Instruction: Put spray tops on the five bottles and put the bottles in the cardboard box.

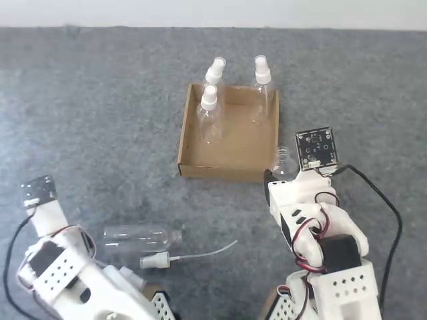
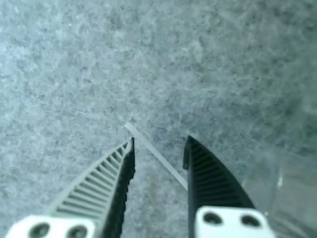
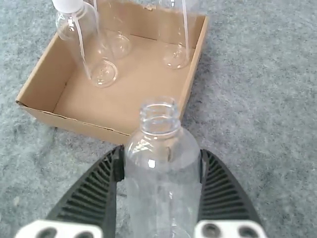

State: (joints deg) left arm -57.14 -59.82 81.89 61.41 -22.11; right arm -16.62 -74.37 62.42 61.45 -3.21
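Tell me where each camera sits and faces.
High view: fixed above, looking down on the cardboard box; left arm and right arm show.
Left wrist view: on the left arm, facing carpet and a thin tube; left gripper open.
Right wrist view: on the right arm, facing the box; right gripper holds an uncapped bottle.
Shared: high and right wrist views show the box.

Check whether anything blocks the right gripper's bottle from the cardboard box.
Only the low near wall of the cardboard box lies between. The bottle in the right gripper faces the box; three capped bottles stand farther back.
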